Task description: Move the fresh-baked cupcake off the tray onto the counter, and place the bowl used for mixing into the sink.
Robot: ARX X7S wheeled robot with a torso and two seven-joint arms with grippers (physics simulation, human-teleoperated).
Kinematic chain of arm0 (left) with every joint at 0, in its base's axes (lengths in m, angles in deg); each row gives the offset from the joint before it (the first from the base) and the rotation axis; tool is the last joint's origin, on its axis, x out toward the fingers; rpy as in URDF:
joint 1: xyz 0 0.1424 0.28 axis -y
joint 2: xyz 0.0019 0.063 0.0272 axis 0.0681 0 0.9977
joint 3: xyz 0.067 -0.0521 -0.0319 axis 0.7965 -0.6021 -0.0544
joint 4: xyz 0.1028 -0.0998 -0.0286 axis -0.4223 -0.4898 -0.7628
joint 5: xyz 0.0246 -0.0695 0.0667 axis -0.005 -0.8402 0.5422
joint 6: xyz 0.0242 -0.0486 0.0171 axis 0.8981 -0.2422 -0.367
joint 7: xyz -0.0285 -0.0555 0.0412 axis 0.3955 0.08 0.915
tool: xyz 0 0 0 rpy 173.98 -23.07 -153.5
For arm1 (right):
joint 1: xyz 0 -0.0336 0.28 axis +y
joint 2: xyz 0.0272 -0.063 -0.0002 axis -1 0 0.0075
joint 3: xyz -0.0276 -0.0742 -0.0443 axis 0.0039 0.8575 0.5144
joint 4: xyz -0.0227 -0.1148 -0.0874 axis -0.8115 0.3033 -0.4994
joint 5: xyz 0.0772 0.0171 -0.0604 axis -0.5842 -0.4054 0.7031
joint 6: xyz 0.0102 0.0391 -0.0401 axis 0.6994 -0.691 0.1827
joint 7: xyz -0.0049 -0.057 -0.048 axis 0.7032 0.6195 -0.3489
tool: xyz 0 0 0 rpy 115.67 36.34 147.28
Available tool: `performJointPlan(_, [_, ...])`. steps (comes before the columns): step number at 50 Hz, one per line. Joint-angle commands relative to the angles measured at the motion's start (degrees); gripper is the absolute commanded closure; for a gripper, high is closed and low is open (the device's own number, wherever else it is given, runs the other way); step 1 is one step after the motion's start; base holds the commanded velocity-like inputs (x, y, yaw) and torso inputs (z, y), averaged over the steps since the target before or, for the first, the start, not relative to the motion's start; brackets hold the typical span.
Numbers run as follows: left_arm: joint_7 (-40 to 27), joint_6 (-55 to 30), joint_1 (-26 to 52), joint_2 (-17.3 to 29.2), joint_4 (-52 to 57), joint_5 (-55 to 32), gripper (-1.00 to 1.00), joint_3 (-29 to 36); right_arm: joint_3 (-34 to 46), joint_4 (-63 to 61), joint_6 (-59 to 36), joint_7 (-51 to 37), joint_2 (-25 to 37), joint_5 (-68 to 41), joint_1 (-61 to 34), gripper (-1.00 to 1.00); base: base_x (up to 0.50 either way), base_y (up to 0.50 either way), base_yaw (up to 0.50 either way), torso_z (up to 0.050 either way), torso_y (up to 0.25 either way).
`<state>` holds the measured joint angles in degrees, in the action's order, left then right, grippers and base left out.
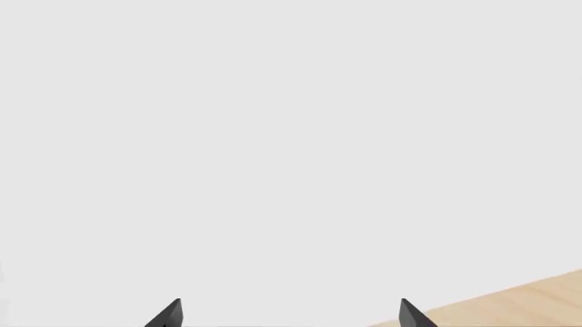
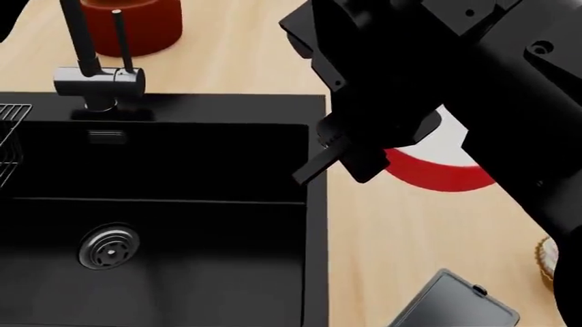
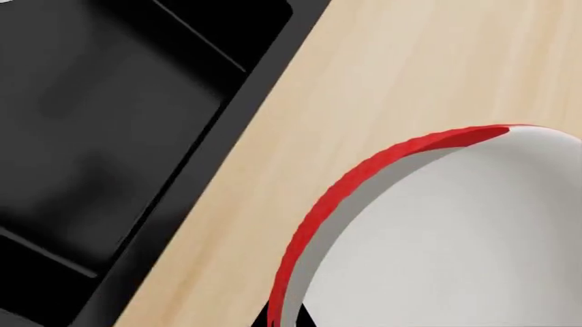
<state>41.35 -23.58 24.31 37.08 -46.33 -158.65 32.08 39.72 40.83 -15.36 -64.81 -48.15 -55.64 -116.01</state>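
Fingertips of the right gripper (image 3: 289, 317) barely showed at the edge of its wrist view, pressed against the red rim of the bowl (image 3: 437, 238); whether they were clamped on that rim or merely beside it could not be told, since the bowl hid them. The arm hung directly over the bowl, probably so the rim could be pinched from above and the bowl lifted sideways. Just beyond the bowl's rim lay a strip of bare counter (image 3: 400, 75), and past that the black sink (image 3: 100, 122), close enough for a short carry. In the head view the tray (image 2: 459, 303) sat nearer the robot than the gripper, and the cupcake (image 2: 546, 262) peeked out from behind the arm, beside the tray and not on it, so that half of the job looked done. The left gripper (image 1: 289, 315) hung released, tips wide apart, facing blank wall away from the work.
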Motion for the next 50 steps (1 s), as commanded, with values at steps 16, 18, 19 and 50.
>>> performJointPlan(16, [3.3,-3.6,1.3,0.0,2.3,1.1,-1.00,-0.5,9.2,3.0,5.0,8.5,-2.7,3.4,0.1,1.00,0.00,0.00,0.00,0.000,0.001])
performJointPlan(18, [3.4,-4.3,2.4,0.0,3.0,0.5,-1.00,-0.6,9.4,3.4,5.4,9.3,-2.9,3.8,0.2,1.00,0.00,0.00,0.00,0.005,0.000])
performJointPlan(19, [3.4,-5.1,3.3,0.0,3.2,0.0,-1.00,-0.8,9.7,3.7,5.7,9.9,-3.0,4.2,0.2,1.00,0.00,0.00,0.00,0.000,0.000])
performJointPlan(50, [-0.6,-8.5,9.7,2.5,8.4,-0.7,-1.00,-1.3,9.9,2.2,6.3,11.4,-3.1,5.0,-0.2,1.00,-0.22,0.07,0.00,0.000,0.001])
